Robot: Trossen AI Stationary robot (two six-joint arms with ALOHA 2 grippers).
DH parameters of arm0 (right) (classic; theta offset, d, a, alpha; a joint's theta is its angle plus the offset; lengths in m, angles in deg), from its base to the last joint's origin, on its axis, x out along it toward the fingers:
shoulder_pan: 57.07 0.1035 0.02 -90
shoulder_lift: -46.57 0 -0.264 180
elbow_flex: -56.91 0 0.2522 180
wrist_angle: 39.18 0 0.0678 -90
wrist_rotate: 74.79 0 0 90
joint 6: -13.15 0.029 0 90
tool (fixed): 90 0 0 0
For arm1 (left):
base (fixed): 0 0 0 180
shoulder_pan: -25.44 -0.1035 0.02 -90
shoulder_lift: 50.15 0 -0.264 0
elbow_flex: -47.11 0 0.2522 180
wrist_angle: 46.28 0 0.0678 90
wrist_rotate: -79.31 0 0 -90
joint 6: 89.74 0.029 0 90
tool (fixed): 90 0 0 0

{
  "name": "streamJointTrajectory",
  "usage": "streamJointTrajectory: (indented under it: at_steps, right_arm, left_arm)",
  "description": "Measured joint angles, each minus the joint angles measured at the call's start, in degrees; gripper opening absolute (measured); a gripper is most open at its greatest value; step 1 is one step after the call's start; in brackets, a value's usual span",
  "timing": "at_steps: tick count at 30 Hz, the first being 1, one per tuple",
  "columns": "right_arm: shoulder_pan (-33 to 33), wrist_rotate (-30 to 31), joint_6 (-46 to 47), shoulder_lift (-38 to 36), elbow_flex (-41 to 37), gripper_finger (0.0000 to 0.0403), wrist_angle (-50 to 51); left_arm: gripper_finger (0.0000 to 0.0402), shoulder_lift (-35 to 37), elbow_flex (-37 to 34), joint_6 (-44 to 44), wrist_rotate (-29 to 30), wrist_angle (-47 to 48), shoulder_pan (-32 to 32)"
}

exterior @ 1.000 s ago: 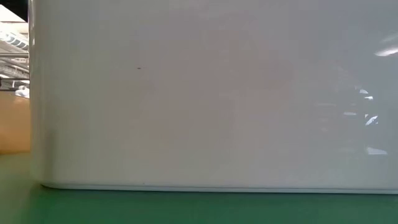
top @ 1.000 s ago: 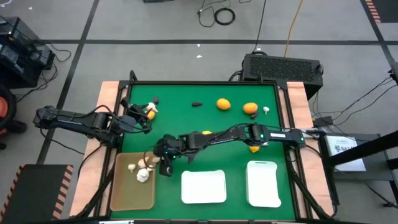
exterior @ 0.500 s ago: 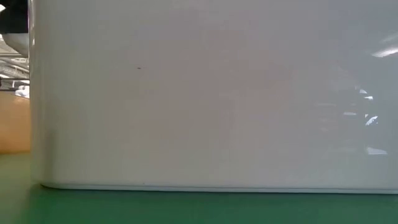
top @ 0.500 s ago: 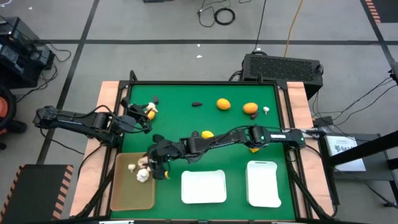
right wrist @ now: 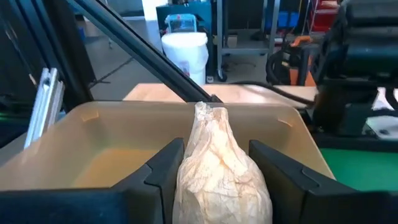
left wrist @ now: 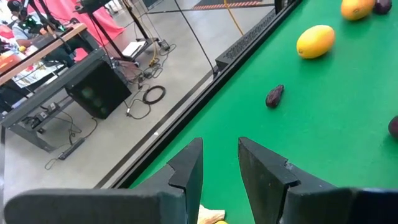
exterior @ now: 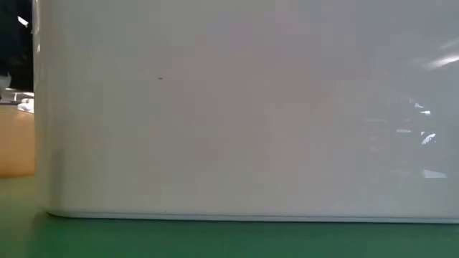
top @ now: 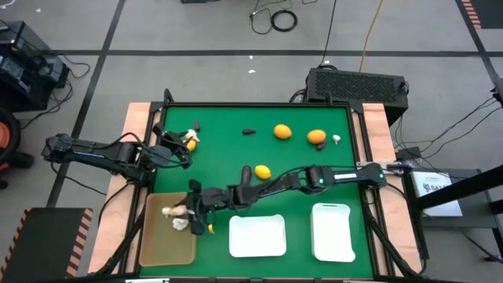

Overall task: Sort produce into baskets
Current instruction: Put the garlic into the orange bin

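Note:
My right gripper reaches across the table to the far right corner of the tan-brown tray and is shut on a whitish knobbly bulb. Two more bulbs lie in that tray. My left gripper is open at the table's far left, beside a bulb and a small yellow piece. Oranges, a yellow fruit, dark purple pieces and a small bulb lie on the green mat. My right gripper pinches the bulb's round body between its two fingers, one on each side. The bulb's pointed papery tip sticks out ahead of the fingers, over the tan tray's inside. Whether the bulb is clear of the tray floor does not show.
Two white trays stand near the table's near edge, right of the tan one. In the low view a white tray wall fills the picture. A purple piece lies beside the right arm. People and equipment show beyond the table.
My right gripper has gone toward the table's left and near edges with the bulb, from the green mat beside the tan tray to over the tray's far right corner.

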Motion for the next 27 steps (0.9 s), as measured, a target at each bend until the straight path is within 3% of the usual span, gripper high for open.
streamJointTrajectory:
  at_steps: [11,15,21,27]
  right_arm:
    - [0.0,0.0,0.0,0.1,0.0,0.0254,-0.7]
    - [-0.1,0.0,0.0,-1.1,0.0,0.0275,4.1]
    - [-1.5,0.0,-0.1,-9.9,0.2,0.0276,22.7]
    - [-4.1,0.3,-1.4,-20.0,0.1,0.0264,56.8]
  left_arm:
    - [0.0109,0.0,0.0,0.0,-0.1,0.1,0.0]
    - [0.0109,0.0,0.0,0.0,-0.3,0.1,0.0]
    - [0.0109,0.0,0.0,-0.1,-1.0,0.2,0.0]
    - [0.0109,0.0,0.0,-1.3,-1.1,0.2,0.0]
